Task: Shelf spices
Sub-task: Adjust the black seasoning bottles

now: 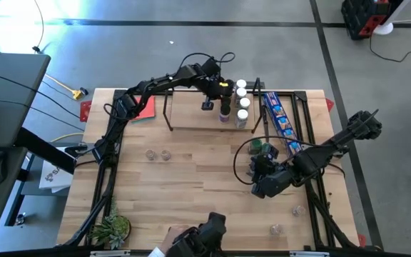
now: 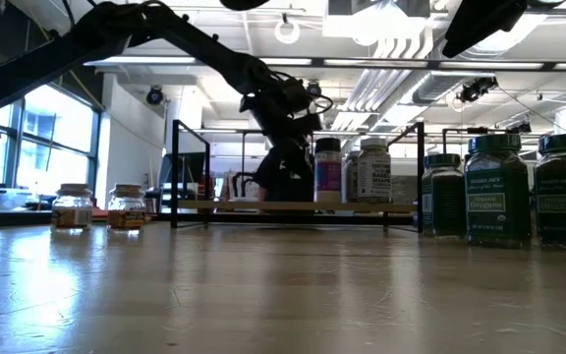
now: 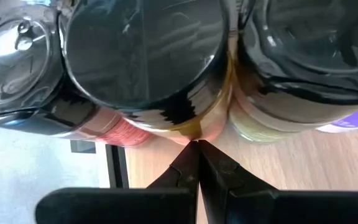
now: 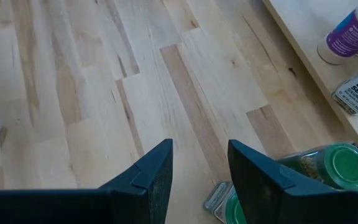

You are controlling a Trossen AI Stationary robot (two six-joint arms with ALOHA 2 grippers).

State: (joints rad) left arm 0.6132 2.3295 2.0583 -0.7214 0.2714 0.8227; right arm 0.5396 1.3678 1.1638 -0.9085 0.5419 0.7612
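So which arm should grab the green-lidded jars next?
Right, probably: the right gripper hovers open beside the green-lidded jars. The left gripper, shut, is over at the shelf.

High view: looks straight down from well above, taking in the whole table (image 1: 191, 171), both arms and the floor around.
Low view: sits at tabletop height, facing level across the boards toward the shelf (image 2: 293, 206) and the room behind; green-lidded jars (image 2: 499, 187) stand close to the lens.
Left wrist view: pressed very close to jars on the shelf, a black lid (image 3: 145, 53) filling much of the picture.
Right wrist view: looks down on bare tabletop from nearby.
Shared, high and low: the shelf (image 1: 212, 114) and the two small jars (image 1: 157, 154) on the open table.
Shared, right wrist and high: the green-lidded jars (image 4: 337, 163).
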